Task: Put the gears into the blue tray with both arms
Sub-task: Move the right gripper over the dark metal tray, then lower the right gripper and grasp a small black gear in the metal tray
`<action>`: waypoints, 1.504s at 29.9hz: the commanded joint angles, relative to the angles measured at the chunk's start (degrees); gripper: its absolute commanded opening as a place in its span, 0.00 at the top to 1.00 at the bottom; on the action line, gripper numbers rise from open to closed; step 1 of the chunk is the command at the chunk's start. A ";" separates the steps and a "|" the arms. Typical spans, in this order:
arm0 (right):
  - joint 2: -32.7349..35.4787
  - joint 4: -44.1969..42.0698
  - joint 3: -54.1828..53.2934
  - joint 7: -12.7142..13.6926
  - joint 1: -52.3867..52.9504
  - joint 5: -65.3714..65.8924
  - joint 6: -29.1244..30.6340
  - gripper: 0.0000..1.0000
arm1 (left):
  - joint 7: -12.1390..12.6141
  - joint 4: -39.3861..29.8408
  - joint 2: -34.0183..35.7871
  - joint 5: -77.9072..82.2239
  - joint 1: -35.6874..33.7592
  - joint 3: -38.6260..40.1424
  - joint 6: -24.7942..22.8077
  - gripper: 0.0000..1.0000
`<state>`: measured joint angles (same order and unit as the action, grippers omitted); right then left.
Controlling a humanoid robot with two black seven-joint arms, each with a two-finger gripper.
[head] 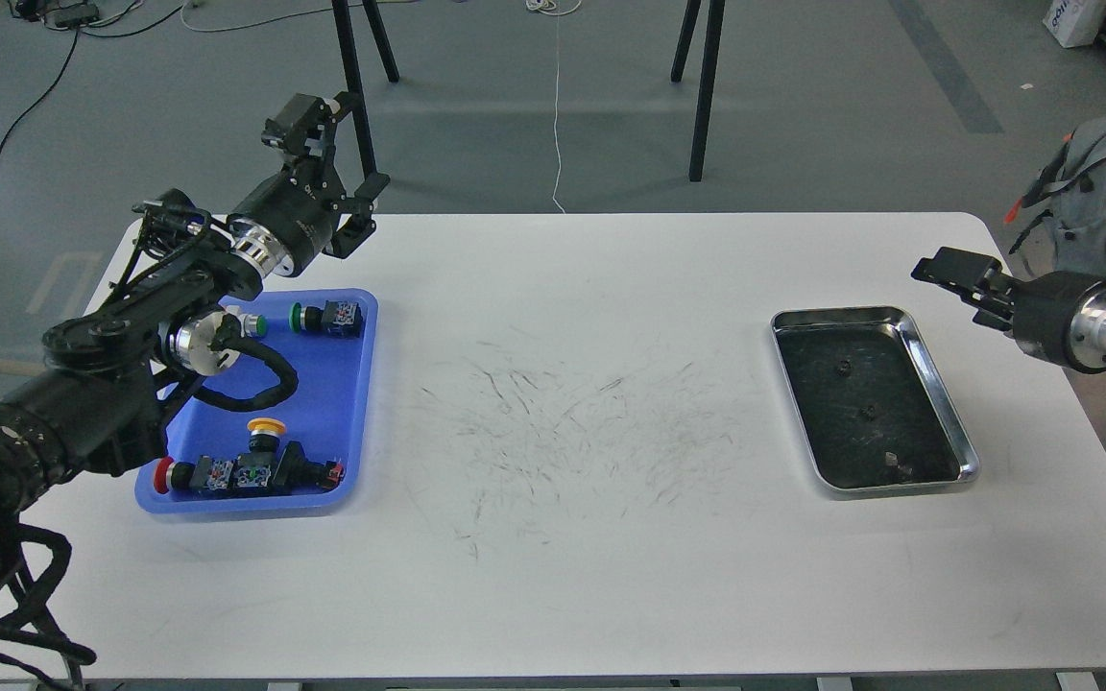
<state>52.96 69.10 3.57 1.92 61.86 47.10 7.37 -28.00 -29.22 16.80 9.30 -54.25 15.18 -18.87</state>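
Two tiny dark spots show on the dark bottom of the silver tray [945, 403] at the right. The blue tray [337, 403] sits at the left and holds only push-button switches. My left gripper [353, 144] hangs open and empty above the table's far edge, just behind the blue tray. Off the far right corner of the silver tray, my right gripper [937, 266] is seen side-on and dark, so its fingers cannot be told apart.
Switches with green [324, 317], yellow [265, 429] and red [190, 473] caps lie in the blue tray. A small speck [894, 462] I cannot identify sits near the silver tray's front corner. Black stand legs [704, 96] rise behind the table. A grey bag [1095, 211] is at the far right.
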 commanded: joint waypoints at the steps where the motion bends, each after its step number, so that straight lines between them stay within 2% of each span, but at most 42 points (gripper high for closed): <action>1: -3.02 -2.47 3.10 0.19 1.85 5.97 0.01 0.02 | 0.00 0.04 -0.10 -0.07 0.02 0.11 0.15 0.00; 13: -15.94 -13.37 13.21 -0.60 4.76 11.17 0.54 0.04 | 0.00 -0.05 -0.45 -0.07 -0.07 0.55 2.35 0.00; 20: -20.96 -18.30 17.52 -1.57 4.23 11.17 0.54 0.05 | 0.00 -0.05 -0.37 -0.07 0.02 0.64 2.52 0.00; 45: -24.57 -22.25 21.30 -2.80 3.62 11.35 0.54 0.13 | 0.00 0.13 -0.28 -0.16 0.37 0.55 2.61 0.00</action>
<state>28.42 47.03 24.73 -0.47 65.56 58.45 7.82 -28.00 -29.09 16.54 9.14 -54.16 15.76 -16.26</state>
